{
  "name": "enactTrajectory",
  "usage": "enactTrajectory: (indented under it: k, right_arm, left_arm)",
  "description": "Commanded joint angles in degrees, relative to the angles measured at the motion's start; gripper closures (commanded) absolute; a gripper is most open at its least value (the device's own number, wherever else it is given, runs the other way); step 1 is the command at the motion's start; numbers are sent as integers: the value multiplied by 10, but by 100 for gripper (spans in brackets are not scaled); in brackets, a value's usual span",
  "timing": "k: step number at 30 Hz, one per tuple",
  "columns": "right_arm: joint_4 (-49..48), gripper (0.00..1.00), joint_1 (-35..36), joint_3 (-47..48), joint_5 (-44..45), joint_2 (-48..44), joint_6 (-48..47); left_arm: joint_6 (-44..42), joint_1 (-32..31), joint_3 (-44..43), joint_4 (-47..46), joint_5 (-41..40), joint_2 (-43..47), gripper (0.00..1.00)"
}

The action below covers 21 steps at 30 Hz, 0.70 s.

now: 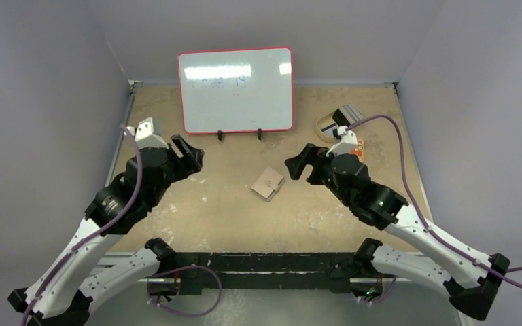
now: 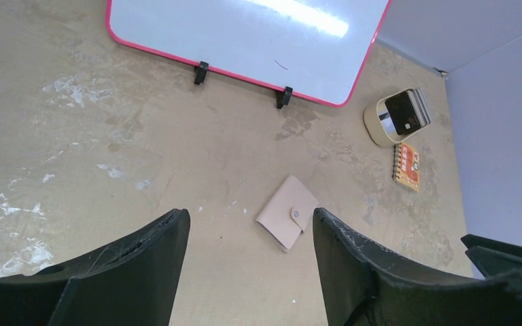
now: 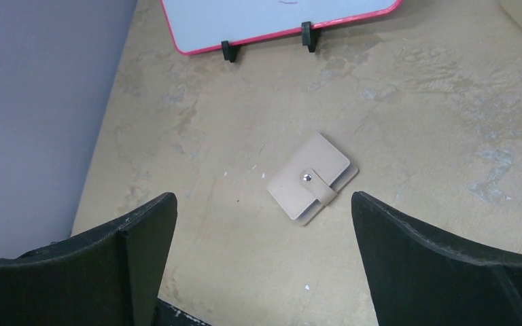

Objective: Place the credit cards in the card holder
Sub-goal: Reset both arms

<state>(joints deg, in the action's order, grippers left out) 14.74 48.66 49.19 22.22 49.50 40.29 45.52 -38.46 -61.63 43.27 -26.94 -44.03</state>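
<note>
Legible text: none that can be read with certainty.
Whiteboard [image 1: 236,90]: faint dark handwriting toward its upper left, too blurred to read. Orange notepad [image 2: 408,166]: printed cover marks, too small to make out.

The card holder [image 3: 310,178] lies snapped shut, so its inside is hidden. The credit cards [image 2: 408,112] stand packed in the tan dish [image 2: 375,125], too small to count. From above, the right arm [image 1: 353,180] covers part of the dish and most of the orange booklet [image 2: 408,166], whose print is unreadable. The whiteboard [image 1: 235,88] carries faint marks too blurred to read, and both wrist views cut off its top
</note>
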Motion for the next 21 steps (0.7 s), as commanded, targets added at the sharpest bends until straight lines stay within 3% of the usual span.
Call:
enactTrajectory:
  k: [1, 21]
  right_arm:
    - [6, 1, -1, -15, 37, -28, 26]
    - [9, 1, -2, -12, 19, -26, 35]
  left_arm:
    - [-18, -3, 7, 10, 5, 34, 33]
    - [-17, -3, 43, -15, 21, 64, 27]
